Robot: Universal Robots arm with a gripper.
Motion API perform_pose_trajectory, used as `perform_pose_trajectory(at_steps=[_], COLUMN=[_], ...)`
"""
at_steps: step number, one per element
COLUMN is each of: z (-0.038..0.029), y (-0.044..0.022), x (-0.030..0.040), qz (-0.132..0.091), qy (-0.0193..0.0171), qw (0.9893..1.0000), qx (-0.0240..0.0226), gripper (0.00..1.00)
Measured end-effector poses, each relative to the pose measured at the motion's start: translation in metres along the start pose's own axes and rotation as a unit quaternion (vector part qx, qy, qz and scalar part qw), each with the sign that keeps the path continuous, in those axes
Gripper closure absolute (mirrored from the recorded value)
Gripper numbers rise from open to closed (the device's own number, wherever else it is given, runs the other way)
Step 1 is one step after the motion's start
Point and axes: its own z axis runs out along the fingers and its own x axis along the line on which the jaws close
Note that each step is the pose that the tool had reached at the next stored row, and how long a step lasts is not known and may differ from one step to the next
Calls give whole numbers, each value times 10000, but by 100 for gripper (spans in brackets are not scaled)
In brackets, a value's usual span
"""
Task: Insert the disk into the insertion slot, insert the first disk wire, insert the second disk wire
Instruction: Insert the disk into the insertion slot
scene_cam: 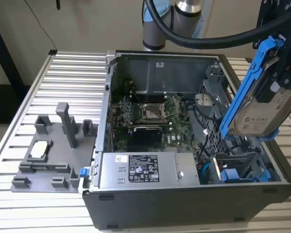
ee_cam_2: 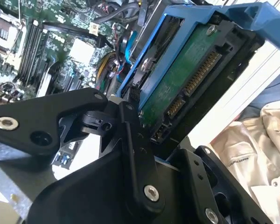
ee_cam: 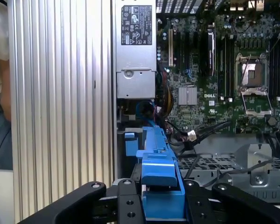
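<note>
Claw: the black two-fingered gripper (ee_cam: 161, 205) is clamped narrowly on the disk, one finger (ee_cam: 126, 201) against each side of the blue frame in the first wrist view.
Held thing: the disk (scene_cam: 262, 114), a silver-grey rectangular hard drive with a white label in a bright blue plastic carrier frame.
Disk relative to claw: it sticks out beyond the fingertips, its gripped end between them; in the second wrist view its green circuit-board underside (ee_cam_2: 186, 79) and connector end face the camera.
Disk position: in the air, tilted steeply, above the drive-bay corner of the open dark-grey metal computer case (scene_cam: 184, 204) at the exterior view's right; it touches no part of the case.
Bay below: a second blue-fronted carrier (scene_cam: 233, 174) sits low in that corner, apart from the held disk.
Case interior: green motherboard (scene_cam: 150, 116) in the middle, silver box-shaped power supply (scene_cam: 140, 170) along the near wall.
Surroundings: the case lies on a ribbed aluminium table (scene_cam: 72, 82); a grey plastic parts fixture (scene_cam: 48, 150) stands beside it at the exterior view's left.
</note>
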Motion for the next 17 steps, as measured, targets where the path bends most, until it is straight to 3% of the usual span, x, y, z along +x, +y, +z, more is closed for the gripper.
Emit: perform_pose_trajectory(at_steps=[17], z=[203], y=[-62], x=[-3], qz=[0], qy=[0], qw=[10000], qx=[21], gripper=[67])
